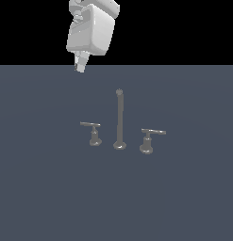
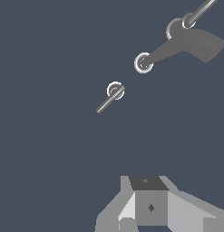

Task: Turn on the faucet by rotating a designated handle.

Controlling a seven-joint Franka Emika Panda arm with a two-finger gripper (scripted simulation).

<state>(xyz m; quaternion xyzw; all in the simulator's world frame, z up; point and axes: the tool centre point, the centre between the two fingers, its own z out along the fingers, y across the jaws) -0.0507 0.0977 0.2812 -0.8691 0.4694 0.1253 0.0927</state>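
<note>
The faucet (image 1: 120, 120) is a dull grey set on a flat grey-blue floor: a tall thin upright post with a small knobbed top, with a short lever on each side. The handle (image 1: 92, 132) is the smaller-looking T-shaped lever on the exterior view's left of the post. The larger-looking twin lever (image 1: 148, 139) stands on the post's right. My gripper (image 1: 80, 66) hangs high above and in front of the handle, well apart from it, its fingers together and empty. In the wrist view the handle (image 2: 114, 93), the post (image 2: 143, 62) and my gripper (image 2: 149, 204) show from above.
The grey-blue floor (image 1: 52, 188) spreads all around the faucet set. The twin lever also shows in the wrist view (image 2: 186, 22), beyond the post. Nothing else stands on the floor.
</note>
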